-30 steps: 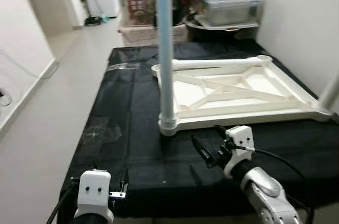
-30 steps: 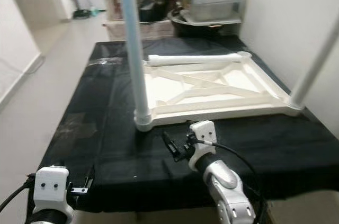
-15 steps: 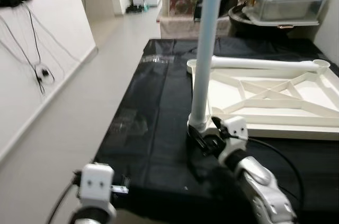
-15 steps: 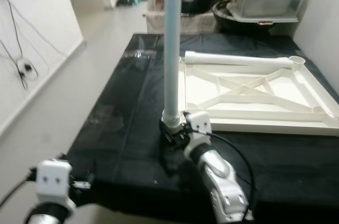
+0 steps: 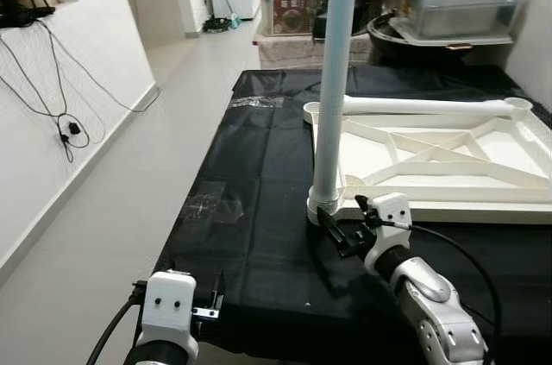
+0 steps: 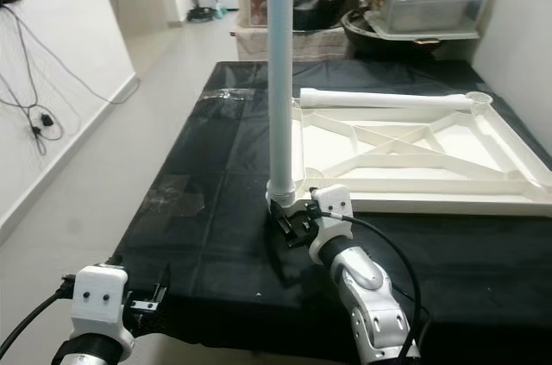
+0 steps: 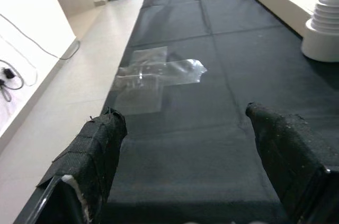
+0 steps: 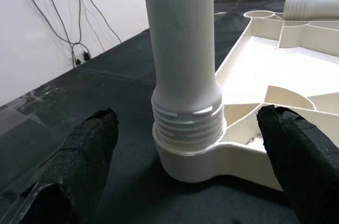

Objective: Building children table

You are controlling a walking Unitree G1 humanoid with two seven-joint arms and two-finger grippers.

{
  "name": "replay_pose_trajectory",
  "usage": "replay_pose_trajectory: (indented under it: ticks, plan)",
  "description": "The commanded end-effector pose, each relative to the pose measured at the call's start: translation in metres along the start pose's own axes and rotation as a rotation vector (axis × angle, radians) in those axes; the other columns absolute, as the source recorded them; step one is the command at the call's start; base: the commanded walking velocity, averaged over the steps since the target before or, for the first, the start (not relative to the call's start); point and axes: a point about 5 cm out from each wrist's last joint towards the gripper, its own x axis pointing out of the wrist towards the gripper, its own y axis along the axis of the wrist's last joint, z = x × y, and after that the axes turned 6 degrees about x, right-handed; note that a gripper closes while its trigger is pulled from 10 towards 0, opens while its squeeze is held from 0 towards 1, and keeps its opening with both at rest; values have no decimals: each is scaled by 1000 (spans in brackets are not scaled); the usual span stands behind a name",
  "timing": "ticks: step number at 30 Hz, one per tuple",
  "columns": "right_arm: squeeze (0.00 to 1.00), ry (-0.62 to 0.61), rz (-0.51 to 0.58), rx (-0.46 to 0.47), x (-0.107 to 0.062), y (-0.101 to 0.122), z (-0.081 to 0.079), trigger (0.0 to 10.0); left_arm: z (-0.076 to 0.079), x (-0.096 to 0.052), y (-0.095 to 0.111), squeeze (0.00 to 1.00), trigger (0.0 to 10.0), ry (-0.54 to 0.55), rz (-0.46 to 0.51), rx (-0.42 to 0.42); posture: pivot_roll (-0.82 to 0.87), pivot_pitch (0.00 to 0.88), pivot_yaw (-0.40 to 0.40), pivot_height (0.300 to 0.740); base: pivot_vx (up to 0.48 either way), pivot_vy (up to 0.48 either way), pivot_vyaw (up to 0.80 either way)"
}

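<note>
An upside-down white table top [image 5: 448,166] lies on a table covered with black cloth [image 5: 259,166]. One pale leg [image 5: 332,106] stands upright in its near-left corner socket [image 8: 185,155]. A second leg [image 5: 423,106] lies flat along the far edge. My right gripper [image 5: 341,231] is open above the cloth, one finger on each side of the upright leg's threaded base without touching it. In the right wrist view the fingers [image 8: 85,160] flank the collar. My left gripper [image 5: 211,306] is open and holds nothing, low at the table's front-left corner, over bare cloth [image 7: 212,144].
Clear tape [image 5: 216,208] is stuck on the cloth near the left edge. Lidded storage bins [image 5: 448,3] are stacked behind the table. Open floor [image 5: 129,175] runs along the left, with cables [image 5: 60,97] on the white wall.
The camera has shifted. My right gripper has moved left and forward from open cloth to the base of the upright leg. The left gripper stays at the front edge.
</note>
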Motion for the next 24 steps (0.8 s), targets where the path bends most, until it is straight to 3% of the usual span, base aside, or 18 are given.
replay_pose_trajectory:
  ticks: [1, 5, 6, 10, 24]
  plan:
    - [1000, -1, 23, 2, 2, 4, 6, 10000, 2, 0, -3, 0, 10000, -16, -16, 13, 55, 44, 1, 740, 0, 0, 0]
    - [1000, 52, 38, 25, 8, 12, 11, 10000, 4, 0, -3, 0, 10000, -28, -14, 9, 53, 53, 3, 740, 0, 0, 0]
    - [0, 116, 58, -8, 11, 21, 10, 10000, 5, 0, -3, 0, 10000, -31, -22, 11, 52, 55, 5, 740, 0, 0, 0]
    - [0, 160, 80, -51, 17, 31, 8, 10000, 7, 0, -4, 0, 10000, -38, -23, 11, 49, 59, 5, 740, 0, 0, 0]
    - [0, 228, 109, -47, 40, 45, 3, 10000, 12, -5, -2, 0, 10000, -57, -22, 11, 64, 73, -3, 740, 0, 0, 0]
